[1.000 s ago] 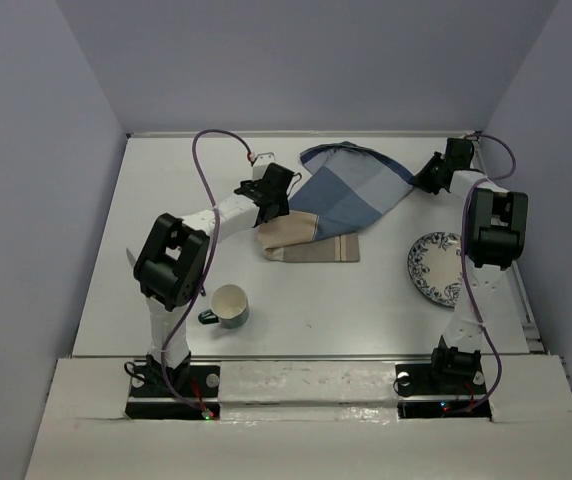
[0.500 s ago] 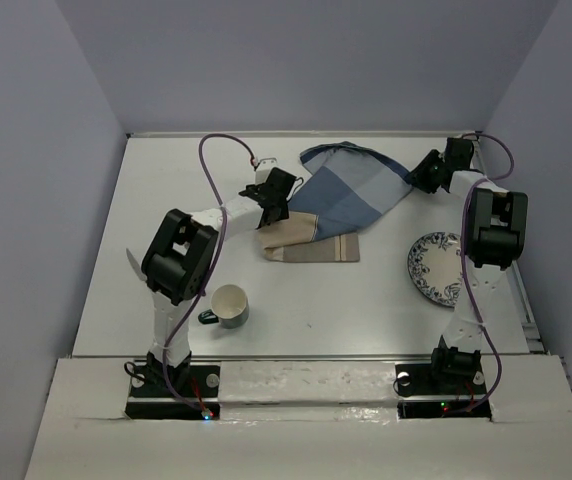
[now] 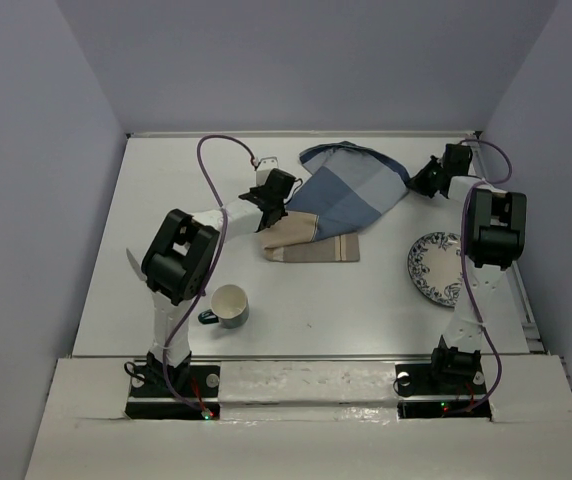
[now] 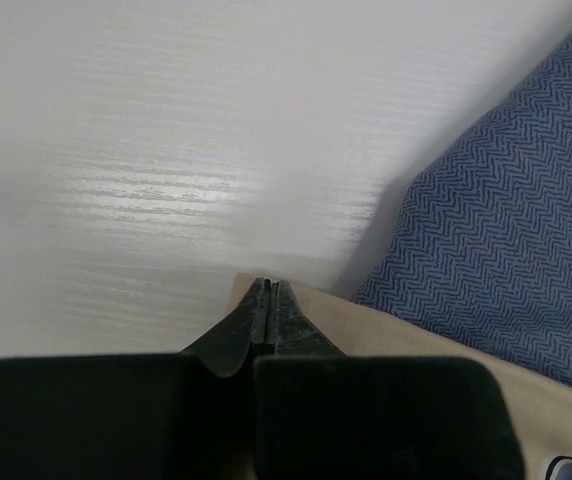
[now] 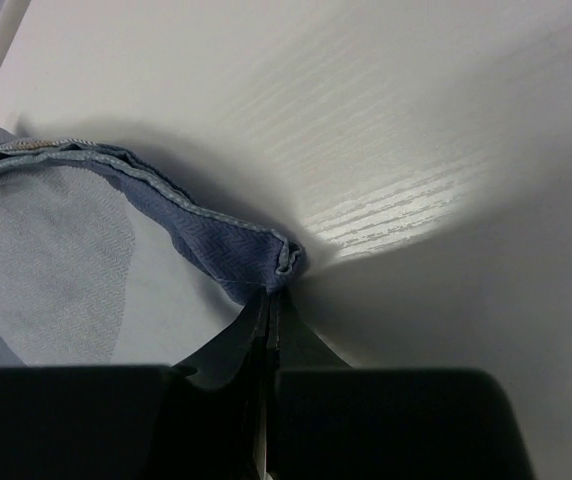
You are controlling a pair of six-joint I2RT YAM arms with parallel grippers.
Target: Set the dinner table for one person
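Observation:
On the white dinner table (image 3: 166, 240) a blue-and-tan placemat (image 3: 341, 205) lies crumpled at the back middle. My left gripper (image 3: 269, 212) is down on its tan left corner. In the left wrist view the jaws (image 4: 269, 287) are pressed together at the very edge of the tan cloth (image 4: 406, 330). My right gripper (image 3: 413, 186) is at the cloth's blue right corner. In the right wrist view it (image 5: 274, 293) is shut on the bunched blue hem (image 5: 236, 255), which lifts a little off the table.
A cream cup (image 3: 230, 305) with a dark handle stands near the front left, beside the left arm. A blue-patterned plate (image 3: 436, 268) lies at the right, partly under the right arm. Grey walls close in the table's sides and back.
Both grippers have closed: the left on the tan corner, the right on the blue corner. The left wrist shifted slightly right and down; the cloth has barely moved.

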